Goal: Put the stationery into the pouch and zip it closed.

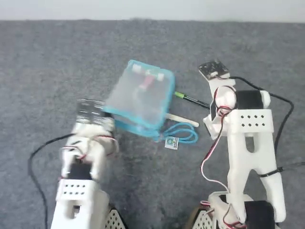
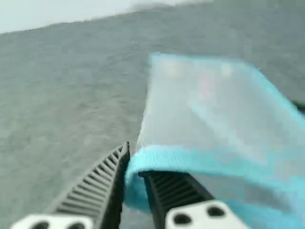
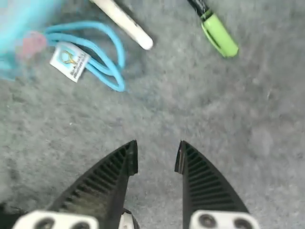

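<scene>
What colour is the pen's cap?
Bright green cap, clearest in the right wrist view.

My left arm [image 1: 76,188] and right arm [image 1: 251,143] are white plastic with black motors. Beside the right arm's perforated bracket [image 1: 252,120], red-and-white wires [image 1: 218,110] loop and a black cable [image 1: 289,110] trails. The fingers [image 3: 102,183] are black and ribbed.

I see the translucent blue-trimmed fabric pouch [image 2: 209,109] blurred, one end cut off at the frame's edge. Reddish contents [image 1: 147,82] inside are indistinct. The green-capped black pen [image 3: 217,33] and white stick [image 3: 124,21] run past the edge.
</scene>
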You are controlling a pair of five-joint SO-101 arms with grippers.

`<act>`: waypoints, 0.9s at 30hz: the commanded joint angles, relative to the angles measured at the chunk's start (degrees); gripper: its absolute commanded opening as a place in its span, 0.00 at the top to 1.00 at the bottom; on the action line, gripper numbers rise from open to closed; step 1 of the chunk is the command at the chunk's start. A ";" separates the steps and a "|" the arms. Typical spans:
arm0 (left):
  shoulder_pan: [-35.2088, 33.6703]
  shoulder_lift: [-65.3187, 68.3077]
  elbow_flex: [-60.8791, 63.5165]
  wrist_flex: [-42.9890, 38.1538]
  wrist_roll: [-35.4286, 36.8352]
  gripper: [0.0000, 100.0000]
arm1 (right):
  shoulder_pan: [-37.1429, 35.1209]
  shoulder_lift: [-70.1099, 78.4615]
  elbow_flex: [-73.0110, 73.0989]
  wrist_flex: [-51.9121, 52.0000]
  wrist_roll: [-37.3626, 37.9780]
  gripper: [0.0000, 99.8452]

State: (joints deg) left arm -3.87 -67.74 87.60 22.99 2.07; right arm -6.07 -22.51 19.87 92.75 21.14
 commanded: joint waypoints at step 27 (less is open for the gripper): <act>-2.64 -0.18 -6.29 5.45 2.29 0.99 | 1.63 6.46 0.97 -8.75 17.49 0.87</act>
State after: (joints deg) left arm -6.24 -67.74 85.58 28.44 3.65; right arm -5.71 -20.31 21.36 86.95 32.13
